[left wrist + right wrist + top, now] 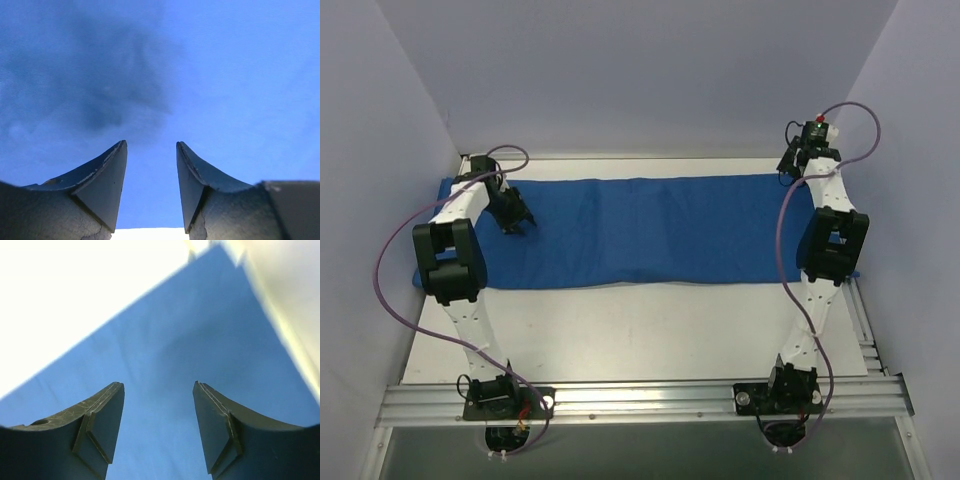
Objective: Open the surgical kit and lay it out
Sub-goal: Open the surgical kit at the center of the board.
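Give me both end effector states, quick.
Left end effector: open, holding nothing, over the blue cloth wrap.
Right end effector: open, holding nothing, near the wrap's edge.

blue cloth [650, 230] ends partly hidden, texture blurred

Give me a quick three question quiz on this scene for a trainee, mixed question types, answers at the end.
1. True or false: instruments lie in plain sight on the blue cloth.
2. The left gripper is: A open, B shut on the cloth, C out of view.
3. Fill in: the right gripper hangs over the cloth's far ____ corner.
Key: 1 false; 2 A; 3 right.
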`<state>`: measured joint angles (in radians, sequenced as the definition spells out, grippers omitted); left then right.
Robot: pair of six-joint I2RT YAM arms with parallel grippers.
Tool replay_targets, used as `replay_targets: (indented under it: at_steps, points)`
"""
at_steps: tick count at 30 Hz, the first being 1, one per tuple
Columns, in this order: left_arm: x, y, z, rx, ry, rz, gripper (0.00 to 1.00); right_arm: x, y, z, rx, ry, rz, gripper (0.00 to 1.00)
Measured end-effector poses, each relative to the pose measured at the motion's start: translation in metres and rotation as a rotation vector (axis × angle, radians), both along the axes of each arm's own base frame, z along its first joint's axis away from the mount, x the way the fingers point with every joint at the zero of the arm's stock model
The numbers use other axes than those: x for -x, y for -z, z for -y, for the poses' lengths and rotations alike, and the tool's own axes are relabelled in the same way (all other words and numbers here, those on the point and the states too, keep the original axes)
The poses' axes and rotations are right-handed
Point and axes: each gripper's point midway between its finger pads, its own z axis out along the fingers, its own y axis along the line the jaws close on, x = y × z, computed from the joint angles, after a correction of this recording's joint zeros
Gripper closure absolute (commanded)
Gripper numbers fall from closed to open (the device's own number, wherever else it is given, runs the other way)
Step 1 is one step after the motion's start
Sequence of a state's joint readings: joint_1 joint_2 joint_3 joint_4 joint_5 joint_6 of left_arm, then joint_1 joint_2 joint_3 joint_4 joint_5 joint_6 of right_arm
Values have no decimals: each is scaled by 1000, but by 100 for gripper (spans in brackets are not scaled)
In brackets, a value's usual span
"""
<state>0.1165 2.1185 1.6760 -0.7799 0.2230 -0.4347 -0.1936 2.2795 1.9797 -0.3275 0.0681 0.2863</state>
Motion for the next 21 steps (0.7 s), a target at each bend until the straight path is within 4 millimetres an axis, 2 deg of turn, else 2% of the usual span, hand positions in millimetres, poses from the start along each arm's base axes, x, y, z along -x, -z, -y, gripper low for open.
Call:
replay_targets:
  at_steps: [3, 5, 8, 16, 21]
  points:
    - [-6, -14, 6, 29, 8, 53, 48, -31, -27, 16, 56, 36, 97, 43]
    - [-6, -19, 11, 48, 13, 75, 50, -46, -35, 23, 82, 51, 142, 44]
    - [-1, -22, 18, 81, 18, 80, 51, -52, -20, 31, 111, 67, 136, 45]
    - [-2, -25, 28, 131, 26, 100, 53, -55, 40, 37, 138, 62, 64, 50]
    - [-2, -26, 34, 148, 34, 102, 54, -59, 49, 40, 154, 63, 70, 52]
